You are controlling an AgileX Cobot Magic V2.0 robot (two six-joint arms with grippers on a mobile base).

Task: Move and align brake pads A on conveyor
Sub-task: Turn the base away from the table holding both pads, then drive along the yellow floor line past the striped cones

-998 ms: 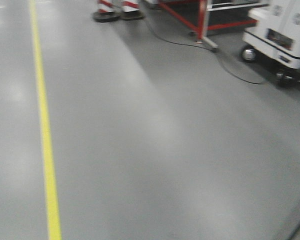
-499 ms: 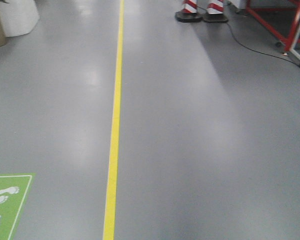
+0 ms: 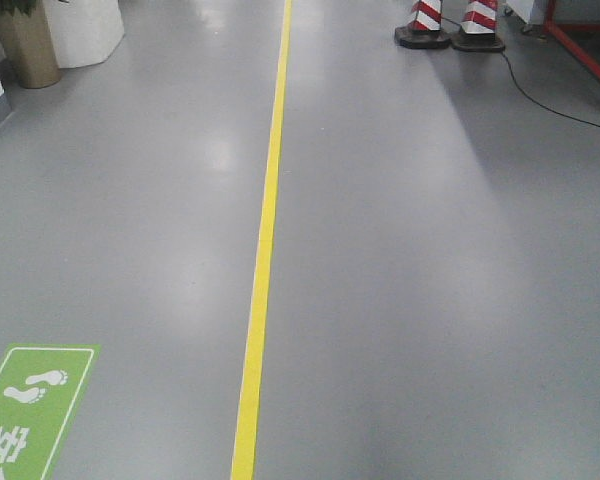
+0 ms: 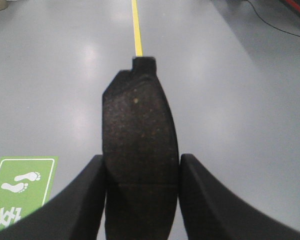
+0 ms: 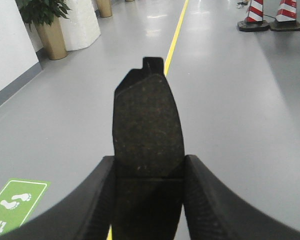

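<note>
In the left wrist view a brake pad (image 4: 139, 135) stands lengthwise between the black fingers, dark speckled face toward the camera and a small tab at its far end; my left gripper (image 4: 140, 167) is shut on its long edges. The right wrist view shows a second brake pad (image 5: 147, 130) held the same way, a thin groove crossing it near the fingertips, with my right gripper (image 5: 149, 167) shut on it. Both pads hang above grey floor. The conveyor is out of view. Neither gripper shows in the front view.
A yellow floor line (image 3: 265, 240) runs away ahead. A green footprint sign (image 3: 25, 410) lies at the lower left. Two red-and-white striped cones (image 3: 450, 25) stand far right beside a black cable (image 3: 540, 95) and a red frame (image 3: 585, 45). A potted plant (image 3: 25, 40) stands far left.
The front view has swung: the yellow line shifted from the left edge to the middle, the cones moved right, the white cart left the frame, and the green sign and plant came in.
</note>
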